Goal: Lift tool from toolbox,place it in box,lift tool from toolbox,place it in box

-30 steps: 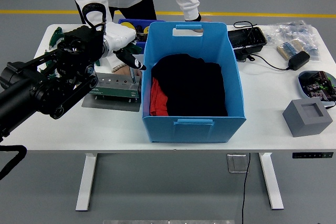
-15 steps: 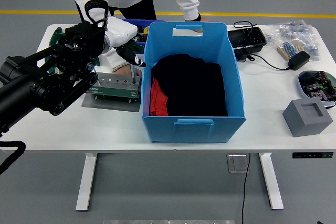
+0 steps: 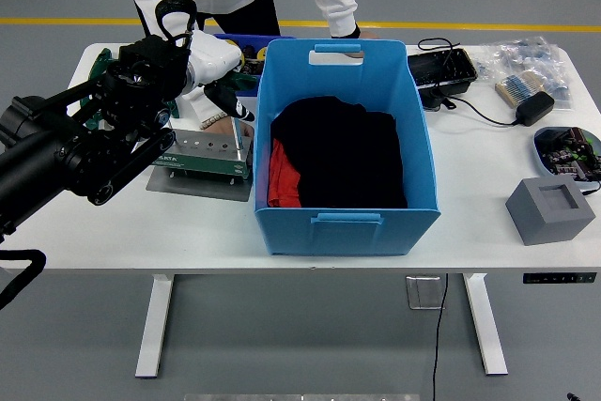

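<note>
Likely a stiff, light tool (too hidden to name) sits in the toolbox [image 3: 202, 152] left of the blue box [image 3: 344, 223]; the left hand [image 3: 214, 77] hovers above, finger spread unreadable.

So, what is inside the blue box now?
Inside the blue box lies a black cloth with a red item showing at its left side. Whatever is under the cloth, and the box floor, is covered. No tool is visible there.

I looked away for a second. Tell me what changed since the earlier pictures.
The left hand barely moved and is still at the toolbox, beside the blue box. Whether it holds a tool is unclear. The toolbox, the blue box and its dark contents stayed put.
</note>
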You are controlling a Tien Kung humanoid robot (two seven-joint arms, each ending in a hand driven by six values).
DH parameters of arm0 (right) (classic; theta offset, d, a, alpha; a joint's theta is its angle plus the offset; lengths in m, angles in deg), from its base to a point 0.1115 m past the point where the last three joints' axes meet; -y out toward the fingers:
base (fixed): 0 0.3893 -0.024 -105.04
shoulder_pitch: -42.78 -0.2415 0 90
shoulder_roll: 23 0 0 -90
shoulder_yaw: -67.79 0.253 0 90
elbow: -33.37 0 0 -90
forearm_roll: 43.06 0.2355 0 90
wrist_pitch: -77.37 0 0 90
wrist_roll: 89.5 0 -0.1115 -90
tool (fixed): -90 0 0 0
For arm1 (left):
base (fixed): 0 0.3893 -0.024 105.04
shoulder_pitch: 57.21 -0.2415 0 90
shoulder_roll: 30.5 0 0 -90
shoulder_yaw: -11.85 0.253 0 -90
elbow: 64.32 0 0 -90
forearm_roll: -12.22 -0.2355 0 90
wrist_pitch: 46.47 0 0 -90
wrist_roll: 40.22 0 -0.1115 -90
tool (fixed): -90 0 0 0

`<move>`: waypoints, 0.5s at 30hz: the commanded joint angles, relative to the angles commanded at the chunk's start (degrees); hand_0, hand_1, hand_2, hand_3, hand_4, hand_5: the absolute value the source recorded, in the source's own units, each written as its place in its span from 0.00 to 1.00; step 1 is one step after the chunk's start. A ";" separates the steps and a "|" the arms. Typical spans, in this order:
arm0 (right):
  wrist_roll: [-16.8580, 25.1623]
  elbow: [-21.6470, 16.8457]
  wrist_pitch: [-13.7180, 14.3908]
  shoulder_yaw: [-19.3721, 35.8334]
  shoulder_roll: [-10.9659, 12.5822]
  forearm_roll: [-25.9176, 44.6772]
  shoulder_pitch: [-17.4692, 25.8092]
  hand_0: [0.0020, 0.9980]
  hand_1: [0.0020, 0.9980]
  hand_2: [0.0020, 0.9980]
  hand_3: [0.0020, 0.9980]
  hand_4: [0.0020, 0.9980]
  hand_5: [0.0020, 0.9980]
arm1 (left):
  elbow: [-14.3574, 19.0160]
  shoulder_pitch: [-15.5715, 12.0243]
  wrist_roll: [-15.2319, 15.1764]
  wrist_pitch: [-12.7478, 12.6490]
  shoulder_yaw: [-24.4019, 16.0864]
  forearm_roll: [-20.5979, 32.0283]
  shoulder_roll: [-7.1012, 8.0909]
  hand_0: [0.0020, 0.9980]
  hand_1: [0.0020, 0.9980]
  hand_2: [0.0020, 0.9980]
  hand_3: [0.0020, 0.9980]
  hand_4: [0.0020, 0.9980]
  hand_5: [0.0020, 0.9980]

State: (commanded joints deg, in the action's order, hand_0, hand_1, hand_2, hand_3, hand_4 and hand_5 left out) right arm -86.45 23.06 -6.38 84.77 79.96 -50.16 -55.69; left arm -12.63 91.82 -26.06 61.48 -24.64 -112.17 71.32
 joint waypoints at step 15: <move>-0.13 0.00 0.03 0.57 0.02 -0.58 0.03 0.68 0.66 0.72 0.57 0.78 0.72 | 0.43 -0.22 1.63 2.13 -0.09 0.00 0.35 0.33 0.26 0.30 0.49 1.00 0.70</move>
State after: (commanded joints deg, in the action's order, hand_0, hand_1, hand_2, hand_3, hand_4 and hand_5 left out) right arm -86.59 23.06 -6.35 85.35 79.98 -50.74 -55.66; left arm -12.20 91.59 -24.42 63.61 -24.73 -112.16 71.67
